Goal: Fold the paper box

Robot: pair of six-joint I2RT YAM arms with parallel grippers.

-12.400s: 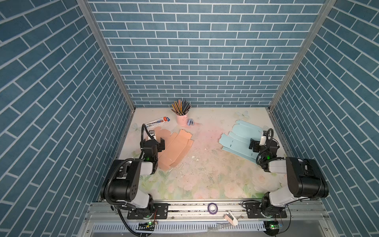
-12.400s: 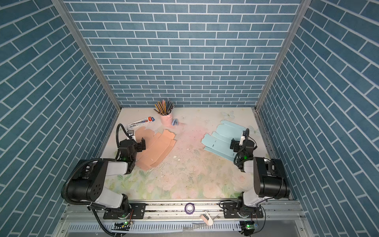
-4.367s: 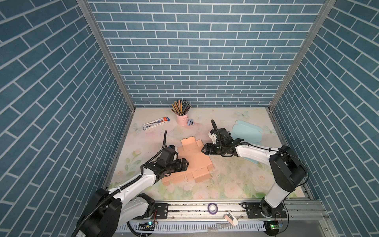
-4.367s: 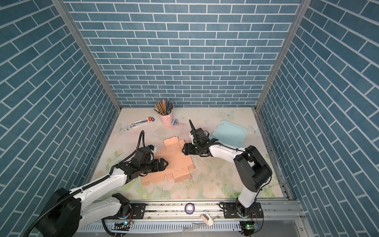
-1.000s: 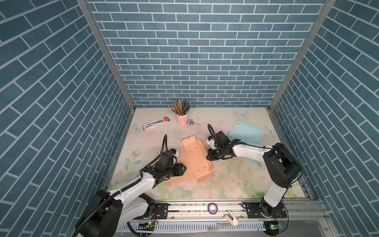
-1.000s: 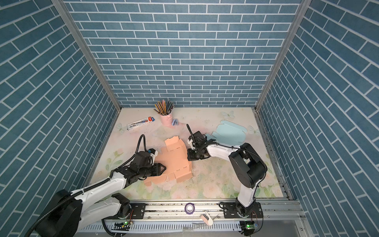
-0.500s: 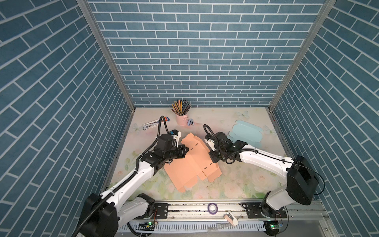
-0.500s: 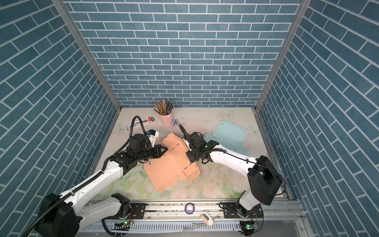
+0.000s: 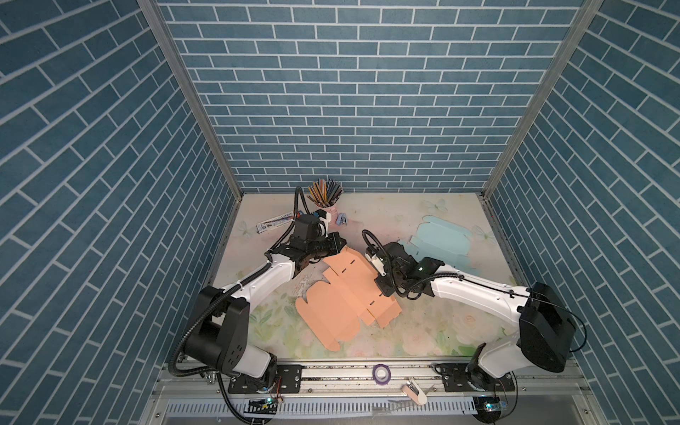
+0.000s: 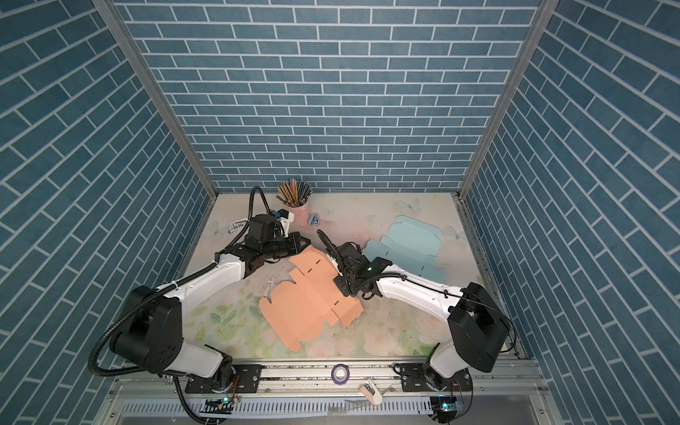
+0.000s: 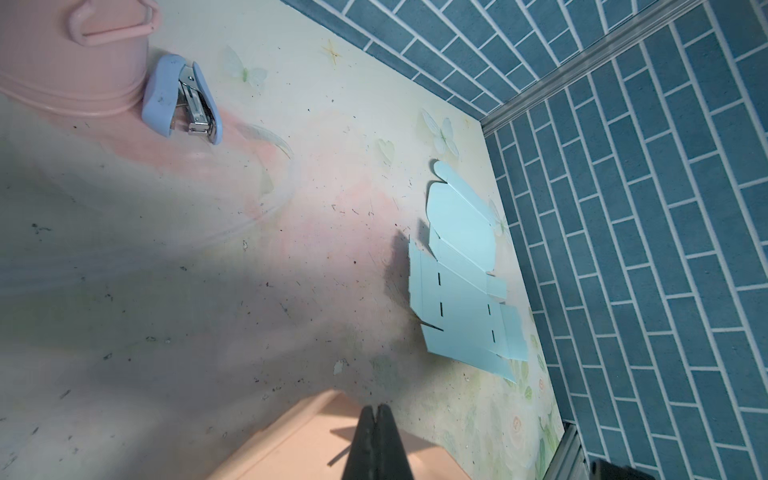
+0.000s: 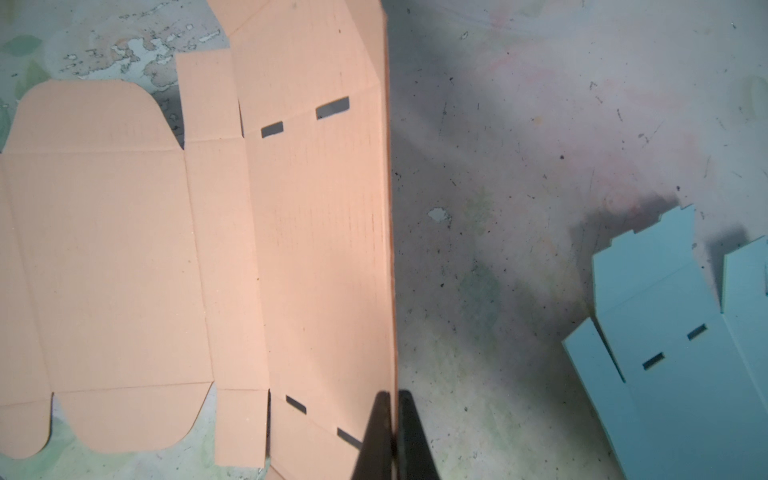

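Right gripper (image 12: 394, 395) clamps the three o'clock edge of the orange box (image 9: 342, 298), likely to raise that wall; left gripper (image 9: 343, 243), closed on nothing, seemingly steadies its twelve o'clock corner.

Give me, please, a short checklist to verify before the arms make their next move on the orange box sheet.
1. Right gripper shut on the orange blank edge: ok.
2. Left gripper shut at the far corner; blank pinched: cannot tell.
3. Blank lies mostly flat, slots visible: ok.
4. Blue blank apart from the orange one: ok.
5. Pencil cup clear of the left arm: cannot tell.
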